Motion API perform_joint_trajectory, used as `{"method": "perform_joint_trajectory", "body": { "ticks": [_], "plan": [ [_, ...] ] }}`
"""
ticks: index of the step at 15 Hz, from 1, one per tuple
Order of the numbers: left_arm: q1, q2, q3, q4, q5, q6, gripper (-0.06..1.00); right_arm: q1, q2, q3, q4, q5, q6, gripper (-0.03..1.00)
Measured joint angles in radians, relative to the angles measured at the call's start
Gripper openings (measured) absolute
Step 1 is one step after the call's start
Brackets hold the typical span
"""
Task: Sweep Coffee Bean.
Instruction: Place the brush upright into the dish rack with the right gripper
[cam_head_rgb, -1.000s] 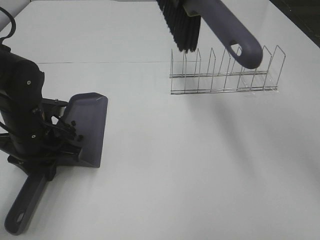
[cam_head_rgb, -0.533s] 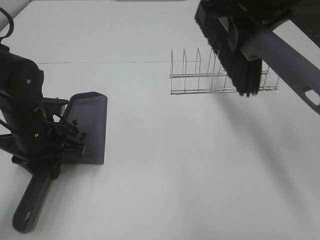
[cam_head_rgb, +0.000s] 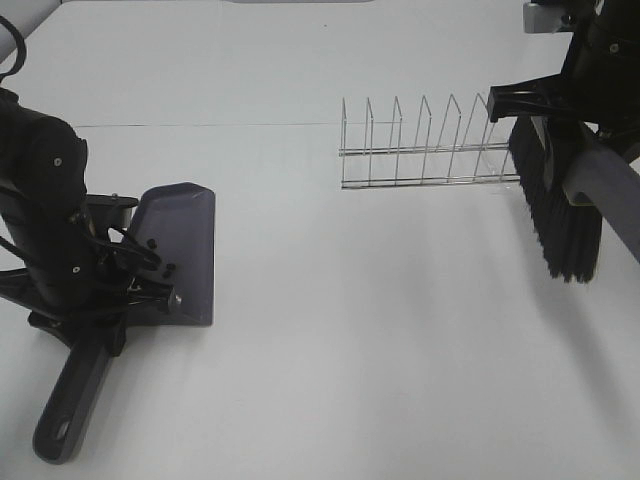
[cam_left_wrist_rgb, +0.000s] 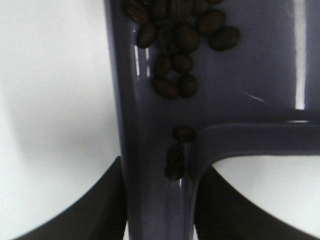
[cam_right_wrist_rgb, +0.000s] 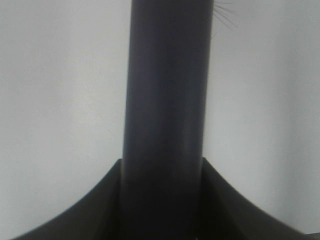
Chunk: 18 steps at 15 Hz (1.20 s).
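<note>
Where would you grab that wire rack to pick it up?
Probably the wire rack by one of its upright loops at the end on the dustpan's side, coming straight down from above. The loops stand up thin, and that end is free, while the brush hangs by the other end.

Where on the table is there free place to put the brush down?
The widest bare patch of the table lies between the dustpan on the left and the brush on the right, in front of the wire rack. The strip behind the rack is also bare. It is crowded at the left edge, around the dustpan.
</note>
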Motion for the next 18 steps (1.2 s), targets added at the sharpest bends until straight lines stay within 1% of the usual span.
{"method": "perform_joint_trajectory", "body": {
  "ticks": [2,6,10,12,14,18],
  "plan": [
    [0.0,0.0,0.0,-0.003,-0.004,-0.002,0.34,0.0,0.027,0.0,0.014,0.0,-0.001,0.36],
    [0.0,0.0,0.0,-0.017,-0.014,-0.043,0.34,0.0,0.112,-0.001,0.063,-0.004,-0.005,0.36],
    [0.0,0.0,0.0,-0.024,-0.019,-0.044,0.34,0.0,0.182,-0.086,0.078,-0.004,-0.036,0.36],
    [0.0,0.0,0.0,-0.024,-0.02,-0.044,0.34,0.0,0.23,-0.152,0.088,-0.005,-0.058,0.36],
    [0.0,0.0,0.0,-0.024,-0.022,-0.044,0.34,0.0,0.316,-0.244,0.068,-0.006,-0.084,0.36],
    [0.0,0.0,0.0,-0.023,-0.022,-0.044,0.34,-0.001,0.391,-0.321,0.017,-0.006,-0.084,0.36]
  ]
}}
